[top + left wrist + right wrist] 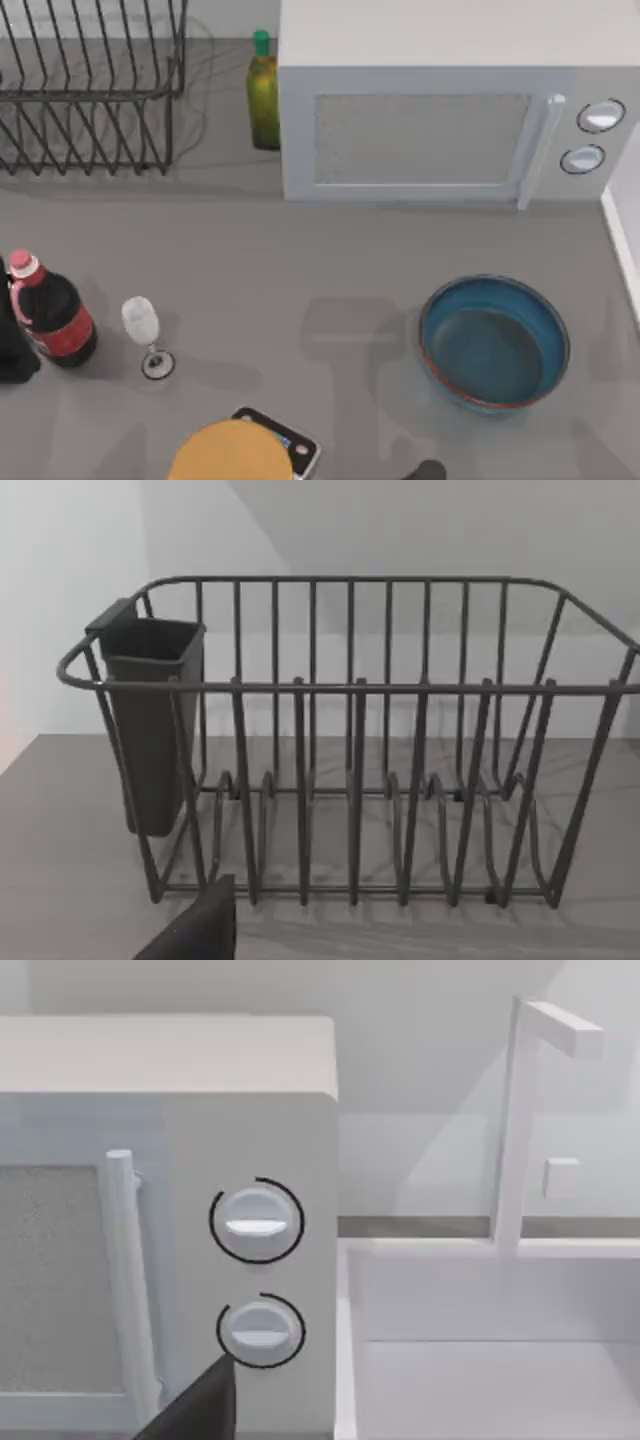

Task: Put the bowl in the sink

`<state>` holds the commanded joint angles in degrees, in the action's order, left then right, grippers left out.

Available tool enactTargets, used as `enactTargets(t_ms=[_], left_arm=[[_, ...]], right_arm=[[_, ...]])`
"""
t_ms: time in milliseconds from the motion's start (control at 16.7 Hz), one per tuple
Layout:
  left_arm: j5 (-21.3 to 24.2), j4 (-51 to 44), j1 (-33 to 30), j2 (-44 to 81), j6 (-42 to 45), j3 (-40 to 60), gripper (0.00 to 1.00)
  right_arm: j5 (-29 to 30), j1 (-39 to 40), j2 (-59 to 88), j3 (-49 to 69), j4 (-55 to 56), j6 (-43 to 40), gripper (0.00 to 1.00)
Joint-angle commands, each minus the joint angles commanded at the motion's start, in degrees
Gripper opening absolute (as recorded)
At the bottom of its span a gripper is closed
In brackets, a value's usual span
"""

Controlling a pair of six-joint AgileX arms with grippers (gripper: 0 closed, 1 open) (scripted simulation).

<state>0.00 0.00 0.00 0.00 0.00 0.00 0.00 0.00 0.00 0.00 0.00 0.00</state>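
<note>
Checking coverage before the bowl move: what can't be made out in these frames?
- Sink: right wrist view, basin floor cut off by the picture's edge.
- Orange-topped disc: top view, cut by the edge, covering part of the device beneath.
- Dark object: top view, cut by the edge, behind the cola bottle.
- Bowl: underside hidden.

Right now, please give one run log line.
bowl: on table, front of microwave | sink: right of microwave | not yet grasped
</note>
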Motion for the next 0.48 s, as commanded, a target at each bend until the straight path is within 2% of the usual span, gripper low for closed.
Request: enactTargets(t_ms=[240, 480], left_arm=[[0.00, 0.00, 0.00, 0.00, 0.00, 0.00, 1.00], [0.00, 0.00, 0.00, 0.00, 0.00, 0.00, 1.00]], right_arm=[[-0.05, 0.60, 1.85, 1.83, -1.72, 0.58, 1.00], [-0.05, 3.48, 12.83, 11.93, -10.71, 3.64, 1.00]])
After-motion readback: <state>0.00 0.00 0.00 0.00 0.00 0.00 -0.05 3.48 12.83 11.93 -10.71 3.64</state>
